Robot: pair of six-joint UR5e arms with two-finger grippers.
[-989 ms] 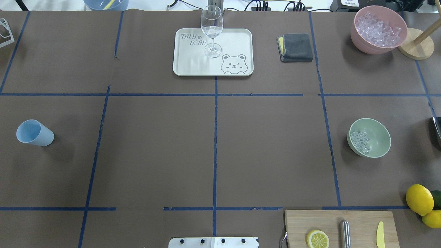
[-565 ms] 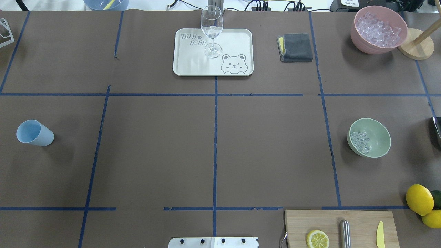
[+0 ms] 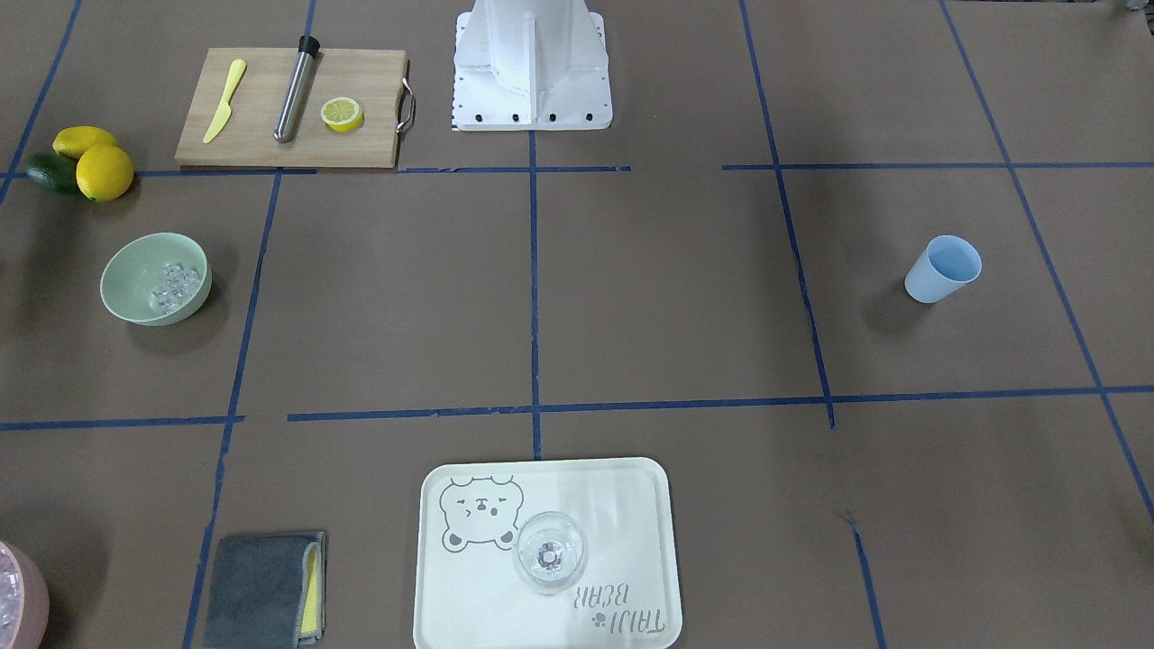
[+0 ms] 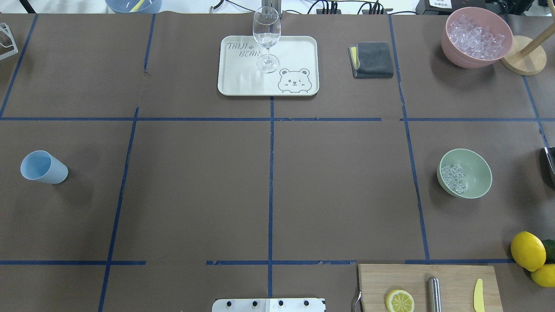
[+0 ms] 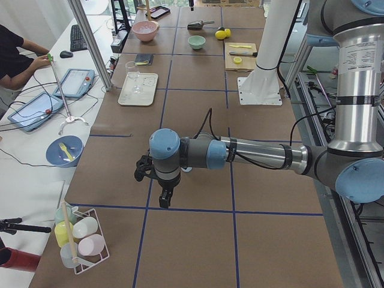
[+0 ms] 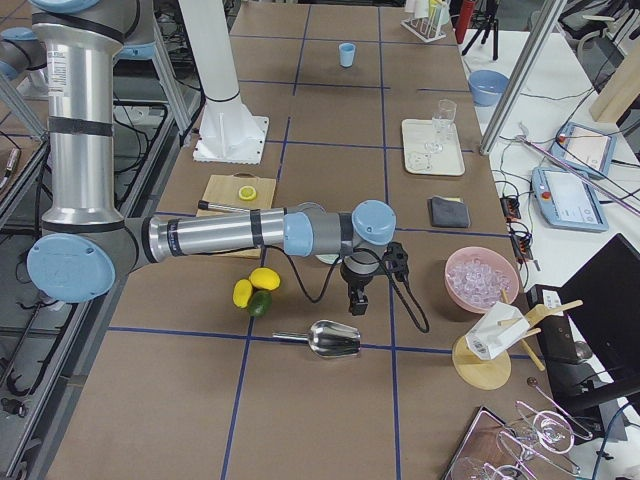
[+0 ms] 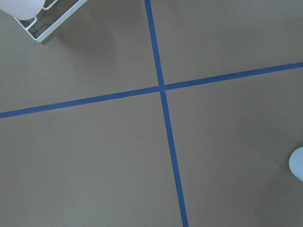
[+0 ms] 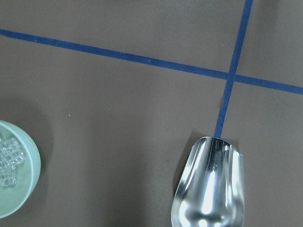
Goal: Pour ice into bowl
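The sage-green bowl (image 4: 477,171) stands at the table's right side with a small pile of ice (image 4: 453,178) in it. It also shows in the front-facing view (image 3: 126,270) with the ice (image 3: 173,279), and at the left edge of the right wrist view (image 8: 26,189). Neither gripper shows in the overhead or front-facing views. The right gripper (image 6: 355,305) hangs over the table's right end, near the bowl. The left gripper (image 5: 163,201) hangs over the table's left end. I cannot tell whether either is open or shut.
A metal scoop (image 8: 210,184) lies empty on the table beyond the bowl. A pink container (image 4: 476,37) full of ice cubes stands at the far right. A light blue cup (image 4: 43,167) stands at the left. A tray (image 4: 295,52) with a wine glass (image 4: 266,32), a grey cloth (image 4: 373,60), a cutting board (image 4: 451,277) and lemons (image 4: 528,250) are around.
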